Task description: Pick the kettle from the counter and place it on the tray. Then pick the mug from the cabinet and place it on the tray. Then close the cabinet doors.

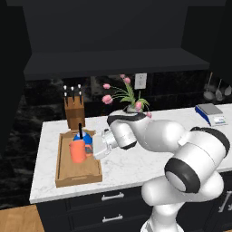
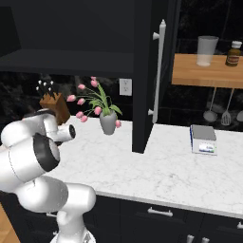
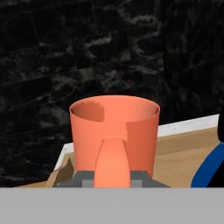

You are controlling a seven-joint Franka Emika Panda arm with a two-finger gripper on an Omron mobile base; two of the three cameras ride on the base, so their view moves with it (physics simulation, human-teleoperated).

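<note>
Claw (image 1: 92, 148) pinches small orange-red cylindrical mug (image 1: 77, 151) by its handle, over rectangular light-brown wooden tray (image 1: 78, 174), beside squat bright-blue kettle (image 1: 88, 138).

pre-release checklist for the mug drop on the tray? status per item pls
1. Mug over the tray: ok, in the left base view it stands within the tray's raised sides.
2. Mug upright: ok, the rim is level in the hand view.
3. Kettle already on the tray: ok, right behind the mug; whether they touch, cannot tell.
4. Gripper grip: cannot tell for sure; it sits at the mug's handle, fingertips mostly hidden.
5. Mug bottom resting on the tray floor: cannot tell, the base is hidden.
6. Cabinet doors: not ok, the door with the silver bar handle stands open, edge toward the camera.
</note>
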